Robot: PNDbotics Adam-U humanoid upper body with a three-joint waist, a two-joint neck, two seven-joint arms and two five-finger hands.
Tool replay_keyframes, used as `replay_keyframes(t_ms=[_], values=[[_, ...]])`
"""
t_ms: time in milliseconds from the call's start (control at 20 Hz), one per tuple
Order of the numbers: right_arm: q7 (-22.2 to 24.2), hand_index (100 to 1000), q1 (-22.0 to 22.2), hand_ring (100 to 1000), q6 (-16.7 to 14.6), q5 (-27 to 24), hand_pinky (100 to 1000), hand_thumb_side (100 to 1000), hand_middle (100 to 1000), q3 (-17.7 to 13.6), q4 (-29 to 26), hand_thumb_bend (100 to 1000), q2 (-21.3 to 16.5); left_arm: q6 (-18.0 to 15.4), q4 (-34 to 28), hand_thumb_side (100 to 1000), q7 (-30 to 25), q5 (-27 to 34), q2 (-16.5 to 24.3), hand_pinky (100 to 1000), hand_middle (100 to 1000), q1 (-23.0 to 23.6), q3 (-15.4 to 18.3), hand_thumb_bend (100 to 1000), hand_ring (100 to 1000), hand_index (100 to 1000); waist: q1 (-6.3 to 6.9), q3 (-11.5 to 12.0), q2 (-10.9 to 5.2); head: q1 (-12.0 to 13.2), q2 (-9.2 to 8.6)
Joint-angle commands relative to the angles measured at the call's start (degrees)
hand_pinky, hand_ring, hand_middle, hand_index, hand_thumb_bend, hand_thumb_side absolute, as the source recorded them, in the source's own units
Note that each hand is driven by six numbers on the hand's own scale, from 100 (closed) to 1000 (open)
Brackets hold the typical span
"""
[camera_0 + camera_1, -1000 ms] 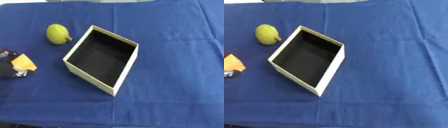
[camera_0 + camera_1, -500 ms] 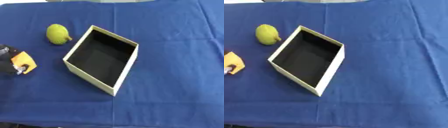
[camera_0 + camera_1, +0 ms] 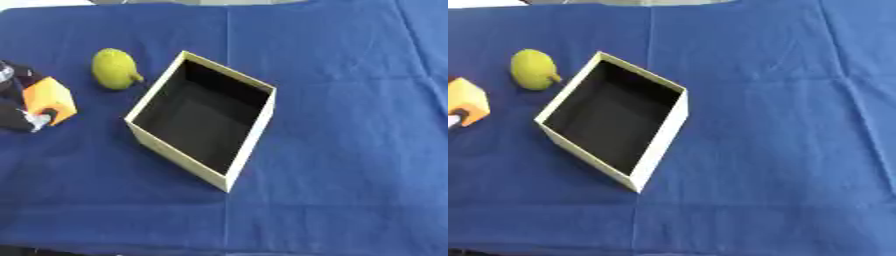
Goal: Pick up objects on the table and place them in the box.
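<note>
Surface: a table covered by a blue cloth point(image 3: 350, 100) with soft creases, filling almost the whole of both eye views

Box: an open cream-walled cardboard box point(image 3: 248, 148) with a dark inside, standing a little left of the middle of the cloth and turned so that one corner points toward the near edge; nothing shows inside it

Orange block: an orange block point(image 3: 49, 97) at the left edge of the left eye view, well left of the box and apart from it, seemingly lifted a little off the cloth; its top and two side faces are lit, one corner toward the camera

Left hand: the left hand point(image 3: 19, 112) comes in from the left edge, black with a pale silver tip showing just under the block; its fingers are closed around the orange block, dark parts showing behind and below it; in the right eye view only a small pale tip and the block remain at the edge

Right hand: shows in neither eye view

Green fruit: a yellow-green lemon-like fruit point(image 3: 115, 69) with a small pointed end, lying on the cloth just beyond the box's left corner, near but not touching the box wall; it sits between the orange block and the box, a little farther back than both
</note>
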Motion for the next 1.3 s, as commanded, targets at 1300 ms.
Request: replay_keyframes(t_ms=[1300], values=[[0.8, 755, -4.5, 714, 0.0, -1.7, 828, 712, 680, 0.3, -0.9, 100, -1.7, -31.6, 9.1, 156, -7.3, -6.3, -24.0, 670, 474, -33.6, -15.4, 100, 561, 652, -0.19, 0.2, -2.45, -0.5, 1.21]])
